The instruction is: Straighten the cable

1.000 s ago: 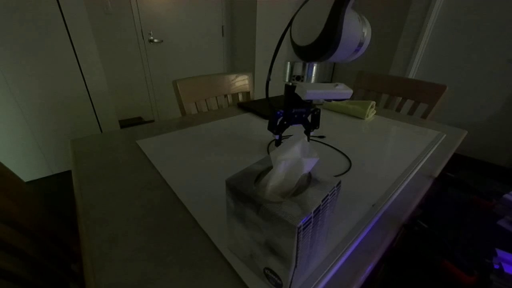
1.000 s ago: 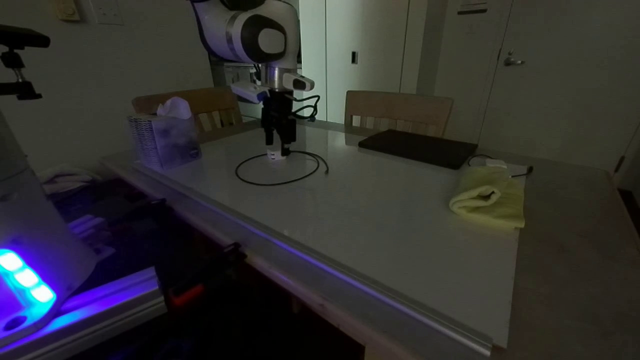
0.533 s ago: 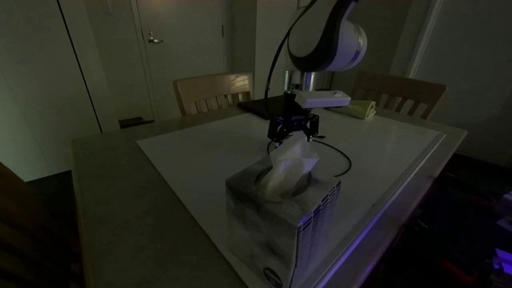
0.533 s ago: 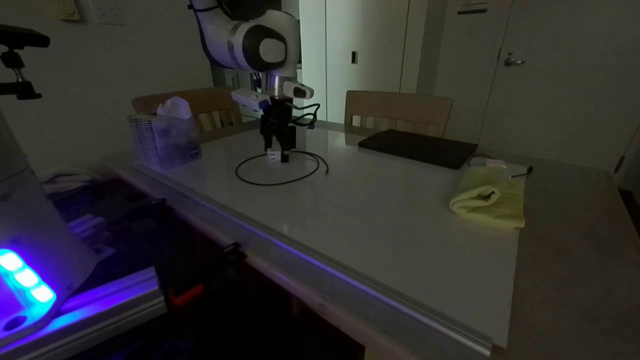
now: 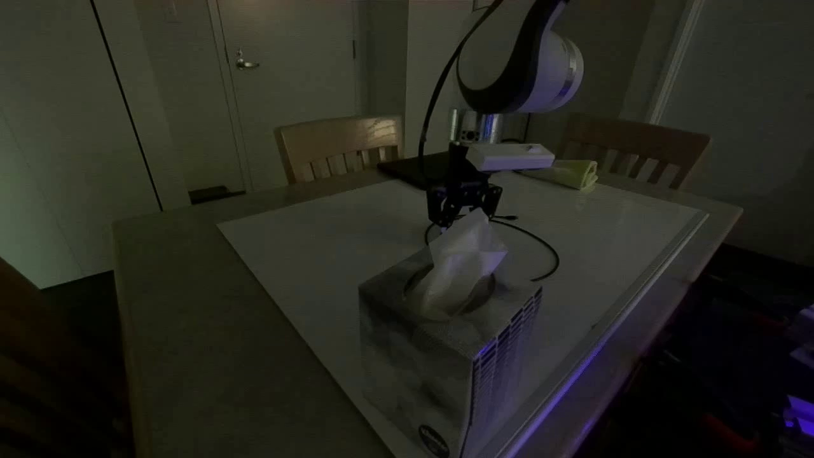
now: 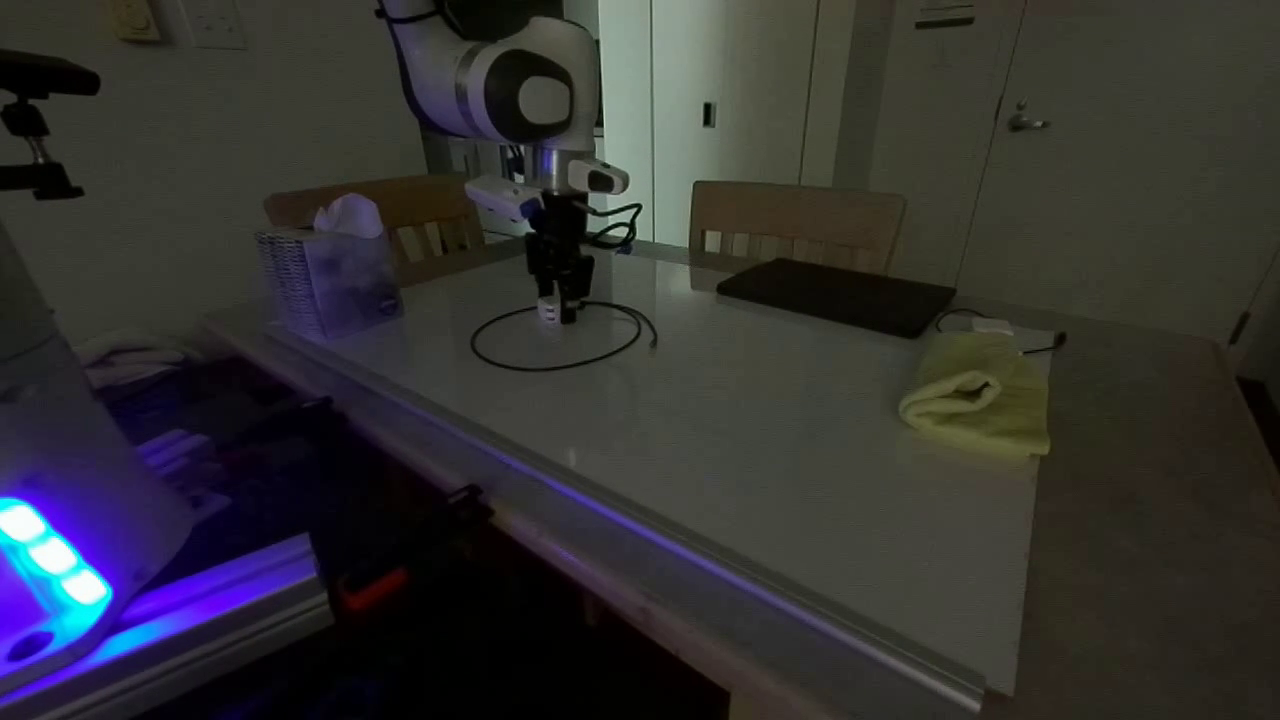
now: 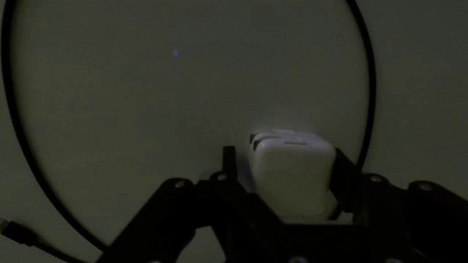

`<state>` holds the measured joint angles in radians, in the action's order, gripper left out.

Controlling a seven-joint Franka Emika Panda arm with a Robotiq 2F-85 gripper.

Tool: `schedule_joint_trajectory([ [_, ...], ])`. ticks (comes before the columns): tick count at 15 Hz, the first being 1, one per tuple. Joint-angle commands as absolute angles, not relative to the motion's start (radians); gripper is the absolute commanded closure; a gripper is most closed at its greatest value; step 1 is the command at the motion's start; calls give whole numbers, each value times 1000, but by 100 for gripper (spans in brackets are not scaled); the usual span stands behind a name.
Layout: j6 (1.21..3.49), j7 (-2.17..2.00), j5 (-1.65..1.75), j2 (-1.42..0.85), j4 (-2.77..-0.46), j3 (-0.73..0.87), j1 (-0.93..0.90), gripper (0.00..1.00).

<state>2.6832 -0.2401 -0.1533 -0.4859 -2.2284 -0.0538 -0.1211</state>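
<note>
Black and thin, the cable (image 7: 372,82) lies in a wide loop, its long axis bent so that strands sweep away on either side of the jaws in the wrist view. Its plug end (image 7: 20,233) points outward from them, toward that view's left edge. The gripper (image 7: 283,157) stands parted about a white block (image 7: 292,175), a gap showing beside one finger (image 7: 229,160); I cannot tell whether the other touches. In an exterior view, white board (image 6: 760,470) stretches from the jaws rightward to a yellow cloth (image 6: 980,410) and nearward to a metal edge strip (image 6: 900,657); a tissue box (image 6: 345,285) stands left of them.
</note>
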Motion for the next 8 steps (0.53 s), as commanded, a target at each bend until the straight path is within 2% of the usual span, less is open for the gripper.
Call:
schedule_joint_trajectory([
  [1,2704,-208,-170,-498,-2221,-70,-100,66],
  [2,2699,-206,-170,-493,-2223,-71,-100,73],
  [8,2682,-246,-153,-480,-2226,-50,-121,73],
])
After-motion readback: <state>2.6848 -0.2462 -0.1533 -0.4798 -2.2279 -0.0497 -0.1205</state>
